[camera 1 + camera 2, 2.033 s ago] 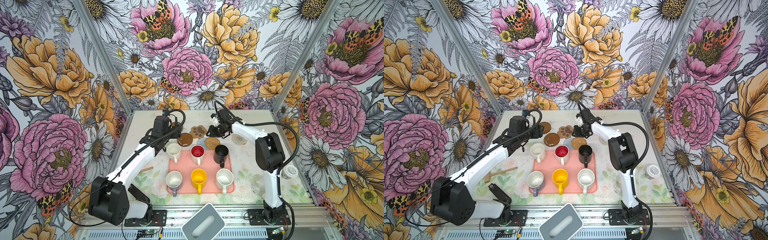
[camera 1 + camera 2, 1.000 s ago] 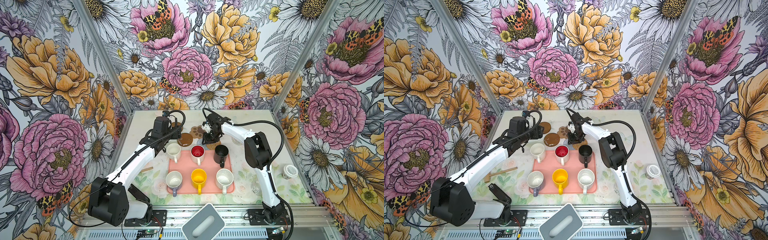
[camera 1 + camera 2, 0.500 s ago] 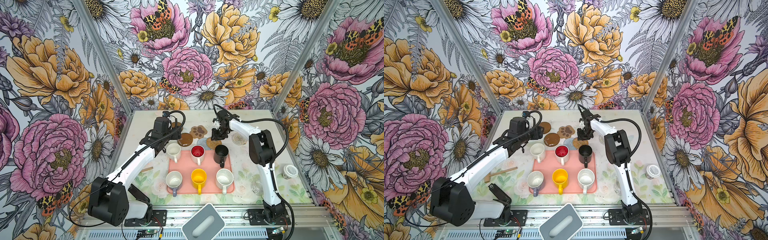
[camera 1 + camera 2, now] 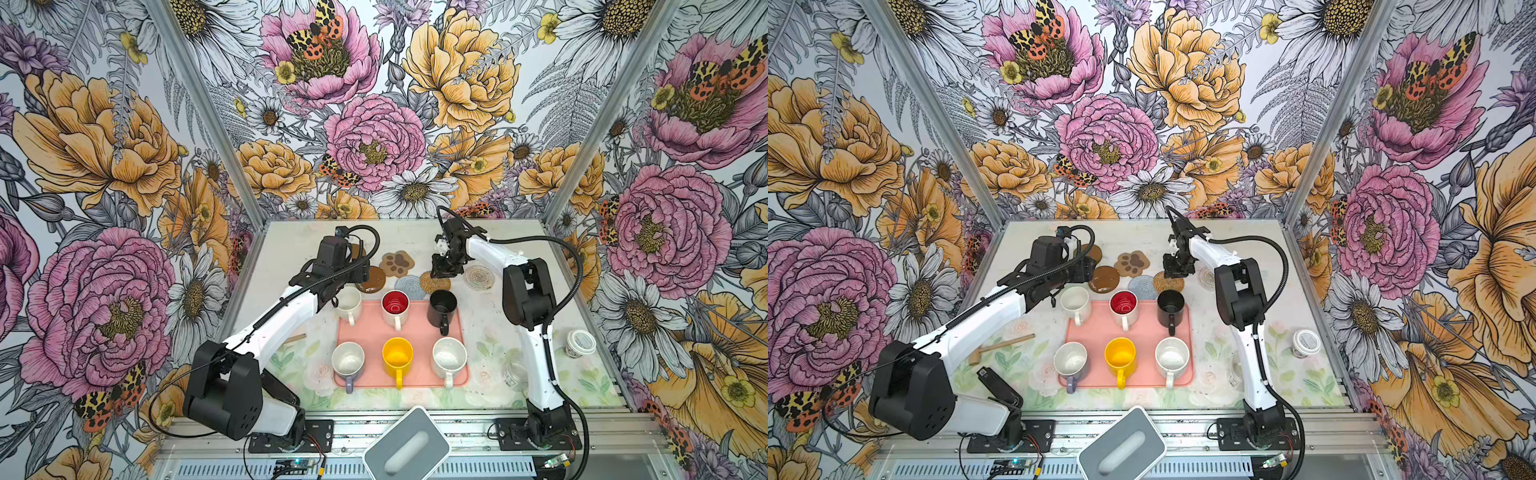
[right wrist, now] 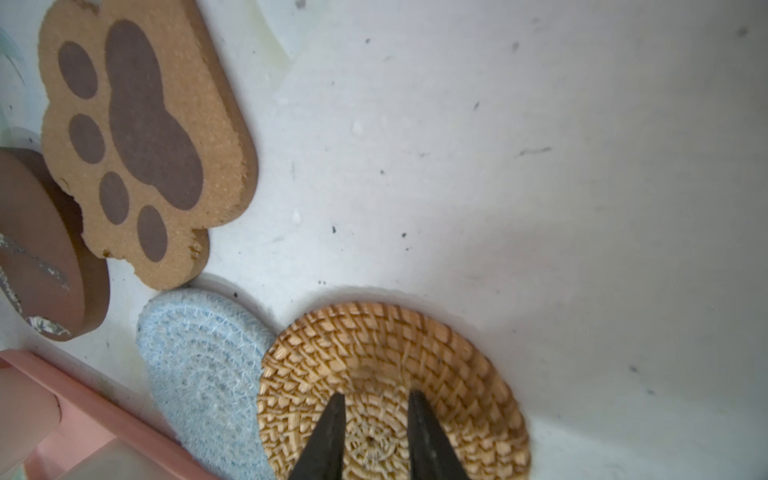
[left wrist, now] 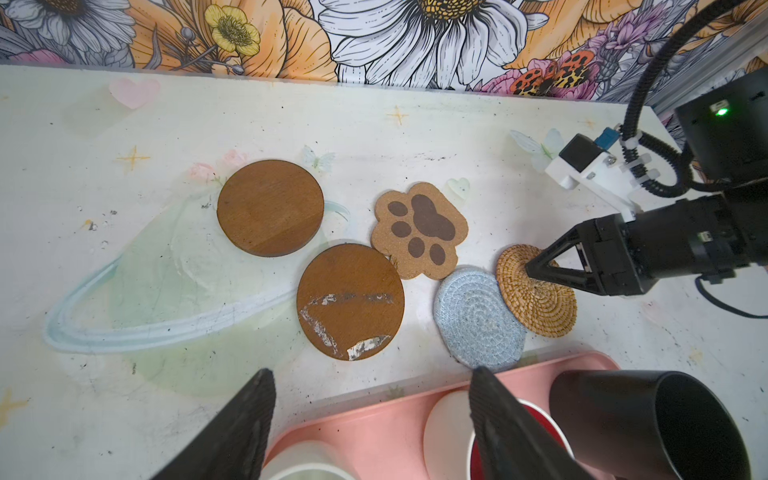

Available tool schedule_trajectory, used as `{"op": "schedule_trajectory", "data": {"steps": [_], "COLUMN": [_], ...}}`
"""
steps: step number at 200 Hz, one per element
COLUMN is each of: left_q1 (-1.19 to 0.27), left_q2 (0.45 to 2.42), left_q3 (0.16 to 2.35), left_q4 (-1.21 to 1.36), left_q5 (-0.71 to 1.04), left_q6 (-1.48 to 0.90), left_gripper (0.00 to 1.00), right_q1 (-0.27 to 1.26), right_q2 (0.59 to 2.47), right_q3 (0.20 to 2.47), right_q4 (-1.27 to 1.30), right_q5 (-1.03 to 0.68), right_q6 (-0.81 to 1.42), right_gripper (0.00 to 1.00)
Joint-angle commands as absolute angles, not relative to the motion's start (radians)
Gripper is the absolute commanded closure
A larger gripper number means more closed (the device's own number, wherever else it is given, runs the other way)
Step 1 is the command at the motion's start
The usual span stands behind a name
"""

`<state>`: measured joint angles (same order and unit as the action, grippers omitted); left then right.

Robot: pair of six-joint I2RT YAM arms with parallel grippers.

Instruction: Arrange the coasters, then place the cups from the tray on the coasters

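Since the front of the table is nearest, starting there: all six cups sit on the pink tray (image 4: 370,332). Near row L to R = lavender cup (image 4: 348,359), yellow cup (image 4: 397,355), speckled white cup (image 4: 449,356), handles pointing at the front edge. Far row = plain white cup (image 4: 349,300) right at the tray's far-left corner, then the red-inside cup (image 4: 395,302), then the black cup (image 4: 443,305). The left end effector (image 6: 372,374) hangs just above that far rim, btw the plain white cup and the red-inside cup, fingers wide apart w/ nothing in them. Just past the rim the coasters are bunched up: scuffed brown disc (image 6: 350,301), then the grey-blue round (image 6: 478,316) right up against the rim, then the tan woven round (image 6: 540,299) w/ its edge lapping onto the grey-blue one. The right end effector (image 5: 377,397) points down onto the middle of the tan woven round, fingers (image 5: 328,432) only a narrow gap apart, tips on its top face, not round its edge. Can't tell if they're pinching the weave tbh. The pale translucent round (image 4: 479,277) lies flat to the right of that, apart from the rest. A bit further back the paw-print coaster (image 6: 419,230) touches the scuffed brown disc. The 2nd brown disc (image 6: 270,208) lies furthest back by itself, partly under the left arm in both top views.
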<state>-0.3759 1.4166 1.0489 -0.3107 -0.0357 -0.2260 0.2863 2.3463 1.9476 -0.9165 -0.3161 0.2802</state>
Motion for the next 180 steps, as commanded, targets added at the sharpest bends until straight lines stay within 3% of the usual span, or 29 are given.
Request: {"op": "schedule_trajectory", "data": {"steps": [1,96,134,165,180], "left_q1": [-0.388,-0.402,-0.443,-0.485,-0.499], "left_q2": [1.425,1.458,1.579,1.772,1.901], "left_q3": [1.09,1.118,1.265,1.528,1.658], "left_q4": [-0.299,-0.296,-0.327,-0.509,-0.601], "left_q5": [-0.02,-0.005,0.095,0.17,0.207], "left_q6": [-0.215,-0.225,-0.198,-0.144,-0.128], "left_gripper": [0.25,0.26,0.38,0.49,0.59], "right_q1": [0.244,0.186,0.186,0.186,0.187], "right_q2": [2.405,2.388,2.361,2.313,2.292], "right_q3": [1.968,1.973,1.989,2.011,2.017], "right_q4": [-0.928,-0.928,-0.924,-0.922,-0.922], "right_q5": [-0.239,-0.237,-0.276,-0.286,-0.289], "right_q6": [0.304,0.311,0.301,0.299,0.3], "right_gripper": [0.72,0.73,0.69,0.66,0.66]}}
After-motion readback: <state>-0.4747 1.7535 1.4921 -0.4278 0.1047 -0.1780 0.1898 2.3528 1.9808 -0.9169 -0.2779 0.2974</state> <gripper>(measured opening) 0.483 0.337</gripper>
